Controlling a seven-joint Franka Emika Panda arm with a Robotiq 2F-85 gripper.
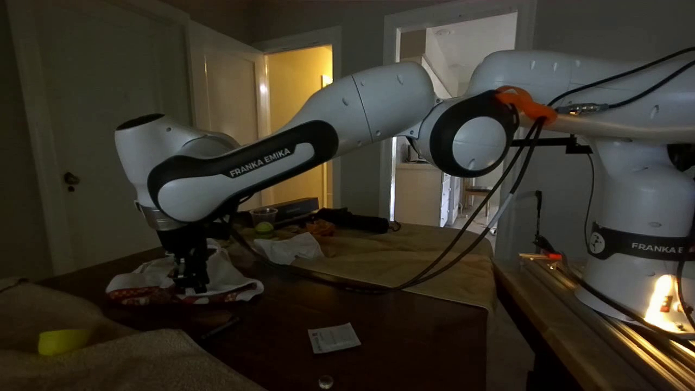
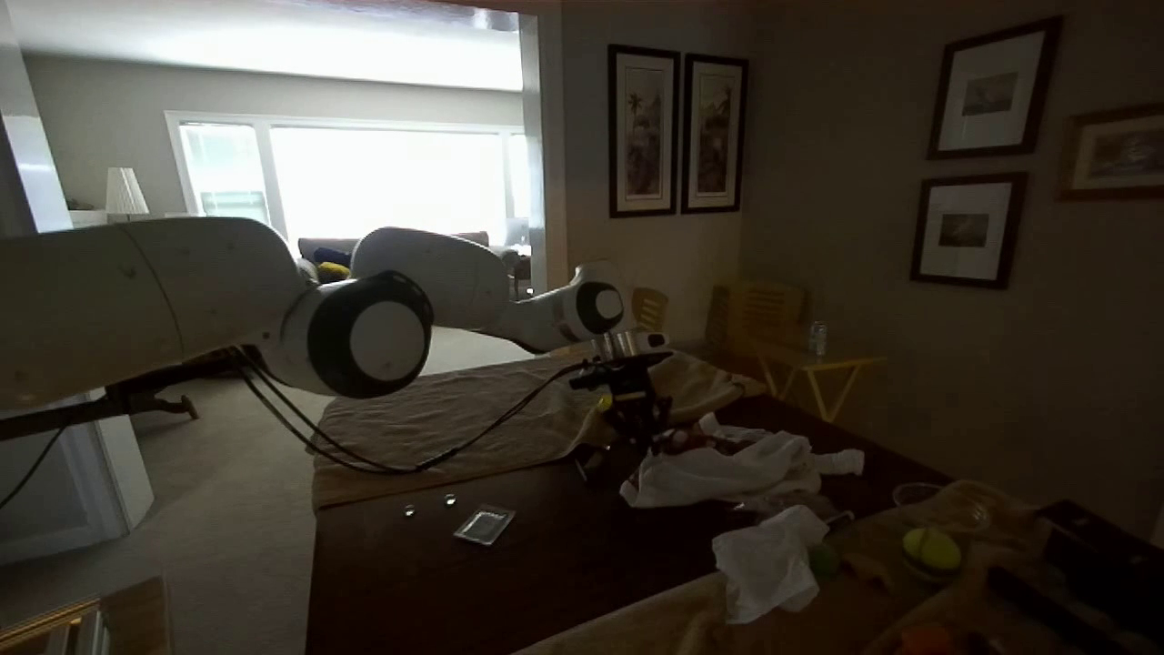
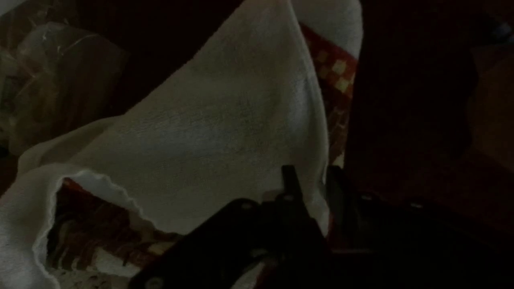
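My gripper (image 1: 191,282) points down at a crumpled white cloth (image 1: 231,274) with a red patterned side, on the dark table (image 1: 418,336). In an exterior view the gripper (image 2: 644,437) is at the edge of the cloth (image 2: 718,473). In the wrist view the fingers (image 3: 311,171) stand partly apart, with a gap between them. An edge of the cloth (image 3: 209,136) runs through this gap, close to the right finger. The fingers do not look closed on it. The picture is very dark, so whether they touch the cloth is unclear.
A small packet (image 1: 334,338) and a clear round piece (image 1: 326,382) lie on the table. Brown towels (image 1: 136,361) cover both ends, one bearing a yellow object (image 1: 64,341). A white tissue (image 2: 768,559), a yellow-green ball (image 2: 931,549) and clear plastic (image 3: 64,80) lie near the cloth.
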